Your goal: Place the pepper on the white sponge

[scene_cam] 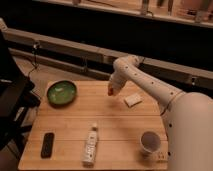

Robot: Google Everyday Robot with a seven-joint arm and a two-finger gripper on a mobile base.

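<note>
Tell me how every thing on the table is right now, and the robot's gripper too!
gripper: above the table, left of the sponge, shut on the pepper.
pepper: held up in the gripper, not yet on the sponge.
white sponge: lying flat, nothing on it.
green plate: flat on the table, looks empty.
white bottle: lying on its side.
white cup: standing upright.
black remote: lying flat.

My white arm [150,88] rises from the lower right of the frame and slants up and left to a bend just above centre. Below it my gripper [111,92] points down at mid-frame, pinching the pepper [109,93].
</note>
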